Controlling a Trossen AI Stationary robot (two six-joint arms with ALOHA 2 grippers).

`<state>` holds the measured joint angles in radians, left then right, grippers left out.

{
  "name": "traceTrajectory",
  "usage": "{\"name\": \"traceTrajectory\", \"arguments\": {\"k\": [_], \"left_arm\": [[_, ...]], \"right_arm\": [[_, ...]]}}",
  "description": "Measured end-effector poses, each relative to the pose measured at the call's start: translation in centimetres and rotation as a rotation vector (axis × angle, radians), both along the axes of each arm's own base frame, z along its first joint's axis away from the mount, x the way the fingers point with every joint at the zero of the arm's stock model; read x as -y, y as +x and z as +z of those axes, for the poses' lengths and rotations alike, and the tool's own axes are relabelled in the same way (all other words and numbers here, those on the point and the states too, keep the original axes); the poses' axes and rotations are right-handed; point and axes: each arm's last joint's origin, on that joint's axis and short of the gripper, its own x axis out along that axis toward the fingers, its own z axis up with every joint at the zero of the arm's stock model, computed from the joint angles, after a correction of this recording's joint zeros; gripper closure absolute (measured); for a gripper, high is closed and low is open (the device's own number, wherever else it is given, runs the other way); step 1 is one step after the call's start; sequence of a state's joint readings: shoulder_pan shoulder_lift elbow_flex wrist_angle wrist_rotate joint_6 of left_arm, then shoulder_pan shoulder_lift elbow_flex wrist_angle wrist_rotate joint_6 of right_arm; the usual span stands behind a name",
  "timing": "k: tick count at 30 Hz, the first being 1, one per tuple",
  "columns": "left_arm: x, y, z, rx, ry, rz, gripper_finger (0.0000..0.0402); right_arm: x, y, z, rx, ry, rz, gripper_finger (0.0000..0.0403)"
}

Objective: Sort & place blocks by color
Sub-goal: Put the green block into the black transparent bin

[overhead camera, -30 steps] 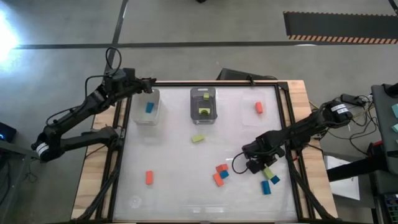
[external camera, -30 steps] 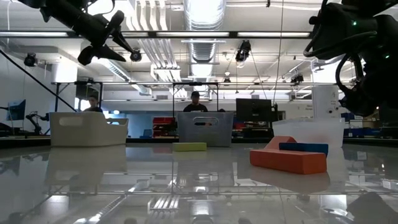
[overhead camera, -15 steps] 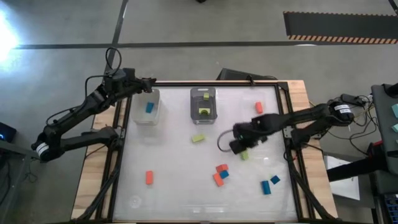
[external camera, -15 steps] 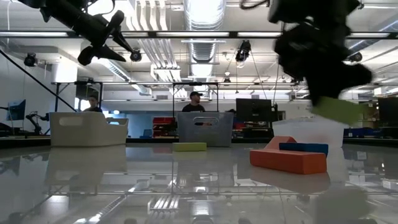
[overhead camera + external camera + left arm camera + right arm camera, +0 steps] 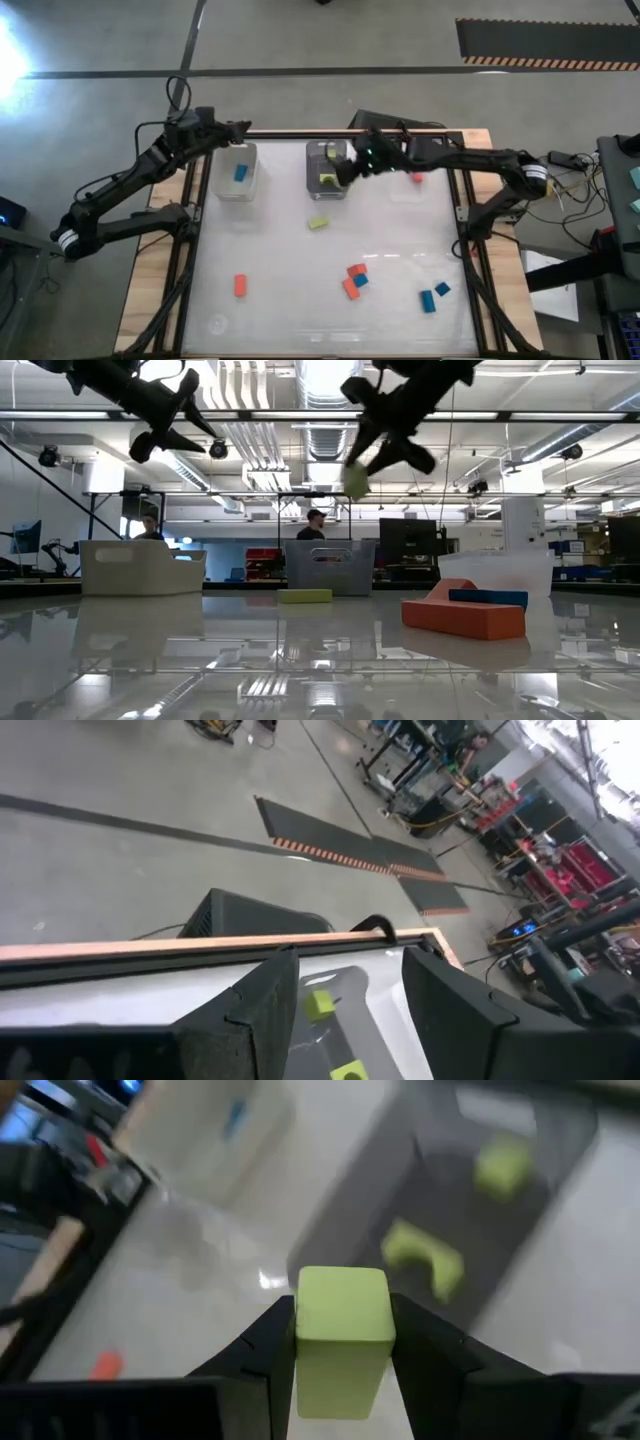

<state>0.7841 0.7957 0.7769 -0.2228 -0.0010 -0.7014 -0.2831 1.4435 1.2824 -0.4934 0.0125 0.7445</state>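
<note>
High view. Right tool: reached across the surface to the middle bin, at the bin's right edge. Left tool: waiting above the far end of the left bin, which holds one blue block. An orange block lies in the right bin. Loose on the surface: a green block, an orange one, a mixed orange-blue cluster, two blue pieces.

Low view. Right tool raised well above the middle bin, lime block hanging from its tips.

Left wrist view. Left tool's fingers stand apart, nothing between them.

Right wrist view. Right tool clamped on the lime block; two green pieces already lie in the dark bin below, ahead of the held block.

Handling note. The block appears short of the bin's centre; carry it further over the opening, lower it between the walls, then part the fingers, so it cannot strike the rim and bounce out.
</note>
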Motion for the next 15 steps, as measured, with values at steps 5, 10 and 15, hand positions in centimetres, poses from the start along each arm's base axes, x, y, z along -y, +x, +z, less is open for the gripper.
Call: {"name": "traceTrajectory", "arguments": {"k": [5, 10, 15], "left_arm": [[0.1, -0.1, 0.4, 0.042, 0.009, -0.007, 0.0237], [0.2, -0.2, 0.5, 0.071, -0.003, -0.001, 0.0237], [0.4, -0.3, 0.7, 0.077, 0.0, -0.003, 0.0237]], "right_arm": [[3.4, 2.3, -0.4, 0.036, -0.145, 0.014, 0.0282], [6.4, 4.3, -2.3, 0.005, -0.238, 0.018, 0.0282], [8.5, 6.0, -4.7, -0.017, -0.288, 0.008, 0.0282]]}}
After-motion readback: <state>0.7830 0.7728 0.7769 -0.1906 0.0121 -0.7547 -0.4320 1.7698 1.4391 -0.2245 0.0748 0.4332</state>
